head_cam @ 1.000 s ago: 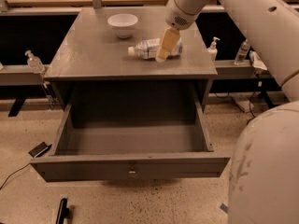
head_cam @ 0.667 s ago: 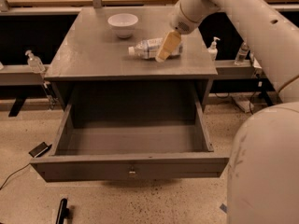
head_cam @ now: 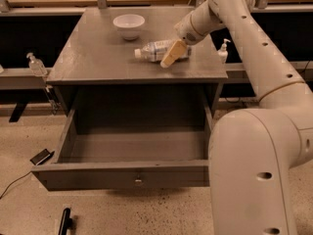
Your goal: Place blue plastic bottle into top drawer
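Camera view
Top drawer: the wide, shallow grey wooden top drawer [head_cam: 122, 173] is standing pulled out from under the grey table [head_cam: 93, 58], with its bare grey floor showing; a small round metal knob [head_cam: 138, 181] is sitting at the middle of its front.
Bowl: a small white round bowl [head_cam: 129, 24] is sitting upright near the far edge of the table top, showing its white inside and white outer side.
Task's thing: the clear, faintly blue plastic bottle [head_cam: 155, 50] is lying on its side on the table top, white cap pointing left, near the bowl but apart from it, and outside the drawer.
Gripper: the tan-tipped gripper [head_cam: 169, 57] is reaching down from the white arm [head_cam: 254, 58] and is covering the right half of the bottle; I cannot tell whether it is spread or pinching.
Around: one small clear pump-top bottle [head_cam: 36, 64] is standing left of the table and another [head_cam: 223, 50] right of it; a flat black object [head_cam: 41, 156] is lying on the speckled floor by the drawer's left corner.
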